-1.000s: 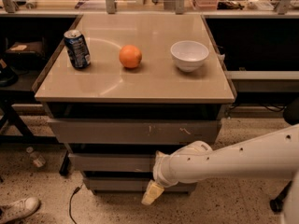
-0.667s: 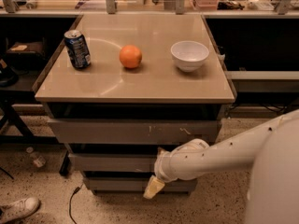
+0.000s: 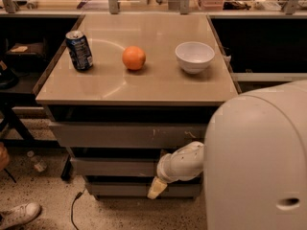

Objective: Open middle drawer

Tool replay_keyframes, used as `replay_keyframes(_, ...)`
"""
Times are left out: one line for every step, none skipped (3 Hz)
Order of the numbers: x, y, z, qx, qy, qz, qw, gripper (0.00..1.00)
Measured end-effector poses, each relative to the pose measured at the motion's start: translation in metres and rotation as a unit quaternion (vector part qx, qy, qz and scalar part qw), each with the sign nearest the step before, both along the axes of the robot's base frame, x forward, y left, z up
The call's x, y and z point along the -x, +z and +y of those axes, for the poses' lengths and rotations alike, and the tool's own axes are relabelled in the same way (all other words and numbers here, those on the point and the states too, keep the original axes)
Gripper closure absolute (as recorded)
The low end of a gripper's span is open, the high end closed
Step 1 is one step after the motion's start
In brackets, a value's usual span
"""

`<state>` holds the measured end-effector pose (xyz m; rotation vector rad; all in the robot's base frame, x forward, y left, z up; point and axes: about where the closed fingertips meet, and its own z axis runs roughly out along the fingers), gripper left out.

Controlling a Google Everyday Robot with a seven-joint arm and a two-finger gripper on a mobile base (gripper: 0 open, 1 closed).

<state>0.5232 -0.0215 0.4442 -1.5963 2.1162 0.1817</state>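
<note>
The middle drawer point(image 3: 115, 167) is a wide, shallow grey panel with no handle, second of three under the tan tabletop, and it looks closed. My gripper point(image 3: 156, 188) hangs at the end of the white wrist point(image 3: 181, 163), in front of the middle drawer's right half. Its cream tip reaches down over the bottom drawer point(image 3: 120, 189). The arm hides the right part of the middle drawer's front.
The taller top drawer point(image 3: 120, 134) has white scratch marks. On the tabletop point(image 3: 144, 87) stand a blue can point(image 3: 79, 50), an orange point(image 3: 134, 58) and a white bowl point(image 3: 194, 56). My large white arm segment point(image 3: 256, 162) fills the lower right. A shoe point(image 3: 19, 213) and a cable point(image 3: 74, 207) lie on the floor.
My upper arm has swung in and now fills the lower right of the view. The gripper has moved down slightly in front of the drawers. The drawers have not moved.
</note>
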Motion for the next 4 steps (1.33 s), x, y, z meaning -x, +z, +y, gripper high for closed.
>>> replay_keyframes(-0.01,-0.019,0.003,0.006,0.004,-0.001,1.0,0.0)
replay_keyframes(-0.015,-0.036,0.006,0.01,0.006,0.001,0.9999,0.0)
replay_keyframes(-0.017,-0.053,0.015,0.011,0.013,0.005,0.9998,0.0)
replay_keyframes(-0.015,-0.056,0.019,0.014,0.018,0.01,0.9997,0.0)
